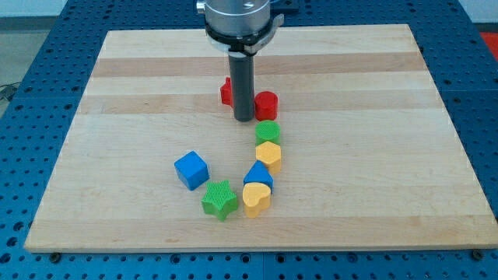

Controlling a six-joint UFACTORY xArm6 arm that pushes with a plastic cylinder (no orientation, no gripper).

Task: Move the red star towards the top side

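The red star (226,92) lies near the middle of the wooden board, mostly hidden behind my rod; only its left part shows. My tip (244,119) rests on the board just right of and below the star, between it and a red round block (267,103). The rod looks to be touching or nearly touching both red blocks.
Below the tip runs a column: a green round block (268,131), a yellow hexagon (268,155), a blue triangle (257,175), a yellow heart (256,199). A green star (219,200) and a blue cube (191,169) lie lower left. The board's top edge (156,33) is beyond the star.
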